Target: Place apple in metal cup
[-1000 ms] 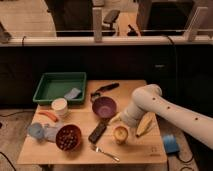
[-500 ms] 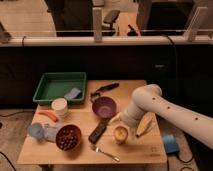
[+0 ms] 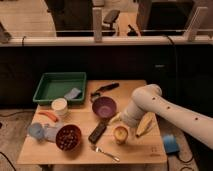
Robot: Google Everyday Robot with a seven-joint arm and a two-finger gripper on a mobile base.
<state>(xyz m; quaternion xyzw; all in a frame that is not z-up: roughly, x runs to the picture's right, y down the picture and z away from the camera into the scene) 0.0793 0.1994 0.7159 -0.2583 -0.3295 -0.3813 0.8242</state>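
Observation:
The metal cup (image 3: pixel 120 138) stands on the wooden table (image 3: pixel 135 150), front of centre, with dull tan walls. A round yellowish-orange shape fills its mouth; it looks like the apple (image 3: pixel 120 131) sitting inside the cup. My gripper (image 3: pixel 117 119) is at the end of the white arm that comes in from the right. It hangs just above the cup, with one open finger on each side of it. Whether it touches the apple I cannot tell.
One finger of my gripper shows right of the cup under the arm. A black bar (image 3: pixel 97 132) and a fork (image 3: pixel 105 153) lie left of the cup. A dark bowl of red fruit (image 3: pixel 68 137), a light blue cup (image 3: pixel 36 131), a white cup (image 3: pixel 59 106), and a green tray (image 3: pixel 60 86) stand to the left.

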